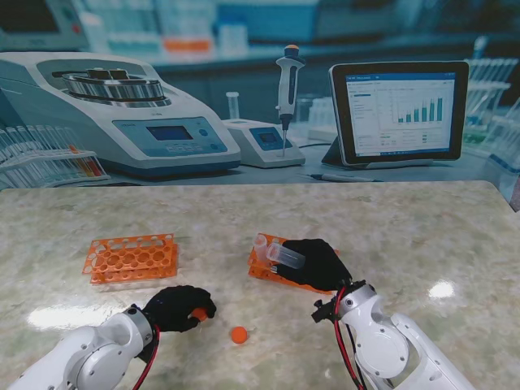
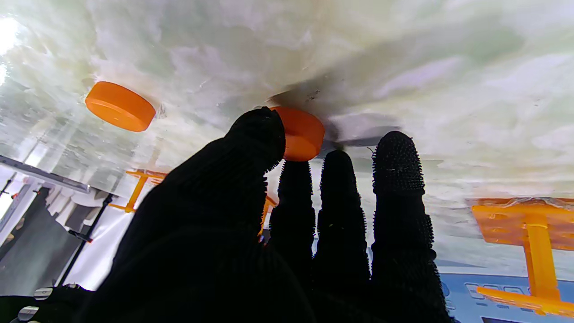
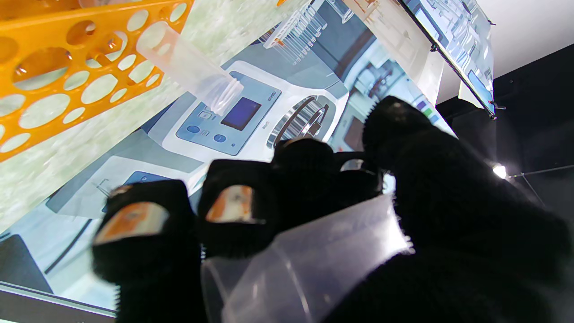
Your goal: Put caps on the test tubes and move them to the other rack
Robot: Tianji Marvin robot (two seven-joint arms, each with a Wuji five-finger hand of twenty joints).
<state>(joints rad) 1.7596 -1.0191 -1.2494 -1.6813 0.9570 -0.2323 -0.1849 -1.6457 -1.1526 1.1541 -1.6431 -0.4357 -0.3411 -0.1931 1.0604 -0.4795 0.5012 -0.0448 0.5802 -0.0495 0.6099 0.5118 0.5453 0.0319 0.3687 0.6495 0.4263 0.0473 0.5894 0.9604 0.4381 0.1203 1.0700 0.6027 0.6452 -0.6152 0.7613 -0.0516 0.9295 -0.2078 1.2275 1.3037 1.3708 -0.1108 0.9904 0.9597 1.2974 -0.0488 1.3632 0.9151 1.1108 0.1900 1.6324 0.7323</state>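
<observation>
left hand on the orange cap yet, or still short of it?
Touching. In the left wrist view the left hand has its thumb tip and a fingertip pressed against the orange cap, with no gap visible between them.

Glossy white arms; black knit gloves on left hand (image 1: 180, 308) and right hand (image 1: 318, 264); red, seemingly black, cables alongside.

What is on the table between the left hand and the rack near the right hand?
In the stand view, one loose orange cap lies between the left hand and the right-side rack; otherwise the marble is bare.
</observation>
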